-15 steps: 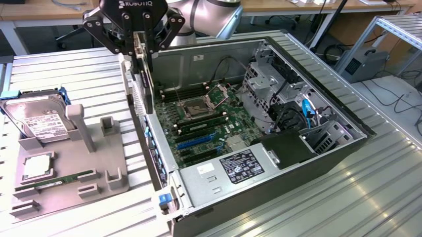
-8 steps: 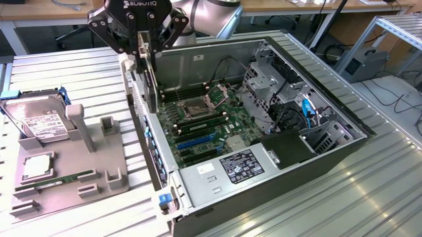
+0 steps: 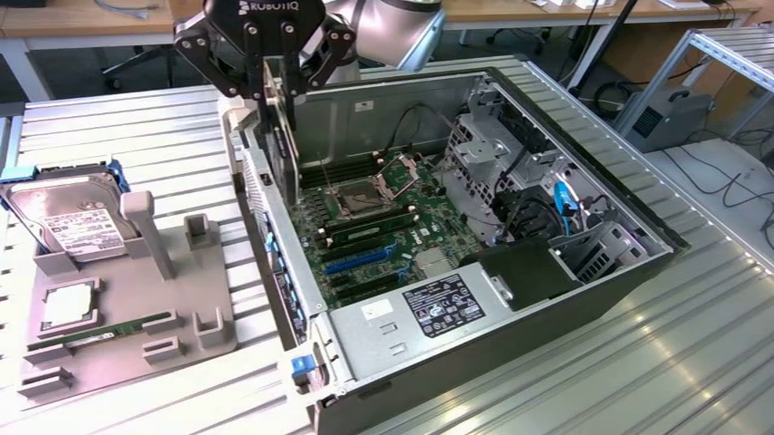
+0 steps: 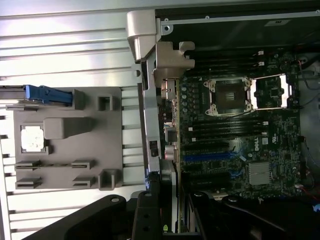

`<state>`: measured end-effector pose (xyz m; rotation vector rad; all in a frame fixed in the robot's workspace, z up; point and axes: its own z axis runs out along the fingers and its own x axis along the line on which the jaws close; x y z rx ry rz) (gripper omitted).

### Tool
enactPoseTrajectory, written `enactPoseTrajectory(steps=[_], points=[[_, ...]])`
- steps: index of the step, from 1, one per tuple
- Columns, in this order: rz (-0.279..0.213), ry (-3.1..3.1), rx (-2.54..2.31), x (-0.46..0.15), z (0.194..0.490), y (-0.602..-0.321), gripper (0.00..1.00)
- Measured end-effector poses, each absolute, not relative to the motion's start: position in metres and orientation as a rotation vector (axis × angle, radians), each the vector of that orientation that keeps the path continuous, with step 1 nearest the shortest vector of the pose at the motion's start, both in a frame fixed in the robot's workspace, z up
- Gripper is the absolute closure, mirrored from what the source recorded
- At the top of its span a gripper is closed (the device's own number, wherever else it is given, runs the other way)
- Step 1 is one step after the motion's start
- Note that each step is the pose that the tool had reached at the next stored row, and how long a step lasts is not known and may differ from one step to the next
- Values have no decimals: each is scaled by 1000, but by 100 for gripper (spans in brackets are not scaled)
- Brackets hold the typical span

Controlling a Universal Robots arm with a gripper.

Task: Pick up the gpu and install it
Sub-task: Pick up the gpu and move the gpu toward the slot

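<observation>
An open desktop computer case [image 3: 604,290] lies on its side across the middle of a ribbed metal surface [image 3: 653,372], its motherboard [image 3: 387,236] facing up with the processor socket uncovered. Above the case wall that faces the exterior view's left, a Universal Robots arm [image 3: 400,27] holds its gripper [image 3: 275,89] pointing downward. The black fingers [image 3: 317,63] pinch the upper edge of the gpu [image 3: 282,145] from both sides. The thin dark card hangs upright and edge-down, with its lower end dipping just inside the open case beside that wall. Whether it touches the board beneath cannot be told.

Near the surface's edge on the exterior view's left sits a grey moulded holder [image 3: 163,313], just beside the case but not touching it. A hard drive [image 3: 72,222] with a white label leans in the holder's far slot, blue rails at its sides. A square silver processor [image 3: 67,308] rests in a recess closer to the camera, and a slim green RAM stick [image 3: 115,328] lies in a groove near the holder's front edge.

In the wrist view, the fingers [image 4: 145,220] frame the case wall, with the motherboard on one side and the holder on the other.
</observation>
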<state>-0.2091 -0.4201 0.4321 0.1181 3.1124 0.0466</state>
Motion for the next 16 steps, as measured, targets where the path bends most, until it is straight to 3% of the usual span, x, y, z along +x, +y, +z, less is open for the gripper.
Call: enactPoseTrajectory(steps=[16], points=[[46,3112,118,-194,432,-420,73]])
